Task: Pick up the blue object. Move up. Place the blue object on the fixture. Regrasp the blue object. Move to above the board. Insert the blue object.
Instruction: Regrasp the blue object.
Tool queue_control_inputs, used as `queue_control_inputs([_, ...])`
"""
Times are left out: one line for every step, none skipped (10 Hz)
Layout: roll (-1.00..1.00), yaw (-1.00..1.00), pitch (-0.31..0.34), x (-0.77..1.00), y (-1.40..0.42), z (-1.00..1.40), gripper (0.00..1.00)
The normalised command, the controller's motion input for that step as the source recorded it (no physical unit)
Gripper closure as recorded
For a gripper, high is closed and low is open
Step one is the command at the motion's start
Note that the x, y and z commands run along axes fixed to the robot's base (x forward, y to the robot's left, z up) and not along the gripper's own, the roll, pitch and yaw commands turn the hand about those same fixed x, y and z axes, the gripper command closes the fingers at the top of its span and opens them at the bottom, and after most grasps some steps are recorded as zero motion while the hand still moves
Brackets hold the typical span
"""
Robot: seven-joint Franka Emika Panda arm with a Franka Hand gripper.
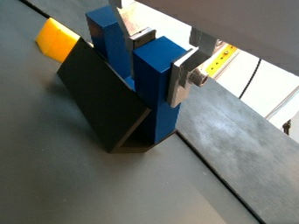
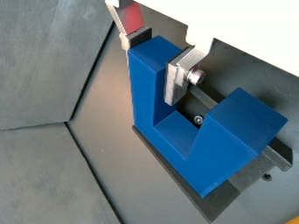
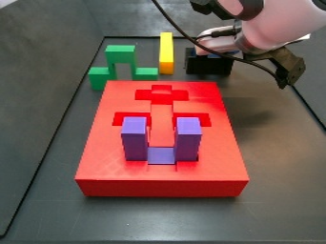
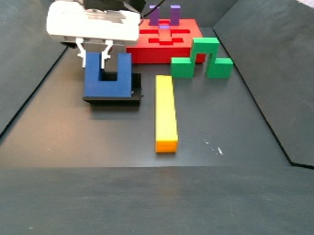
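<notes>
The blue object (image 4: pixel 106 79) sits on the fixture (image 4: pixel 113 99) with its two prongs pointing up. In both wrist views the gripper (image 2: pixel 158 59) has its two silver fingers (image 2: pixel 179 77) around one prong, one plate on each side. They look close to the prong, but I cannot tell if they squeeze it.

In a side view the fixture is at 9 o'clock from the long yellow bar (image 4: pixel 164 111). The red board (image 4: pixel 171 40) lies at about 1 o'clock from the fixture. A purple block (image 3: pixel 158 139) stands in the board (image 3: pixel 162 131). A green block (image 4: pixel 203 56) sits just beside the board, at 4 o'clock from it.
</notes>
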Motion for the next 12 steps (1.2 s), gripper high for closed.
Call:
queue_control_inputs([0.00, 0.00, 0.000, 0.00, 0.00, 0.00, 1.00])
queue_control_inputs([0.00, 0.00, 0.000, 0.00, 0.00, 0.00, 1.00])
queue_control_inputs([0.00, 0.00, 0.000, 0.00, 0.00, 0.00, 1.00])
queue_control_inputs([0.00, 0.00, 0.000, 0.00, 0.00, 0.00, 1.00])
queue_control_inputs([0.00, 0.00, 0.000, 0.00, 0.00, 0.00, 1.00])
queue_control_inputs([0.00, 0.00, 0.000, 0.00, 0.00, 0.00, 1.00])
queue_control_inputs([0.00, 0.00, 0.000, 0.00, 0.00, 0.00, 1.00])
queue_control_inputs([0.00, 0.00, 0.000, 0.00, 0.00, 0.00, 1.00])
queue_control_inputs([0.00, 0.00, 0.000, 0.00, 0.00, 0.00, 1.00])
queue_control_inputs([0.00, 0.00, 0.000, 0.00, 0.00, 0.00, 1.00])
queue_control_inputs([0.00, 0.00, 0.000, 0.00, 0.00, 0.00, 1.00])
queue_control_inputs([0.00, 0.00, 0.000, 0.00, 0.00, 0.00, 1.00])
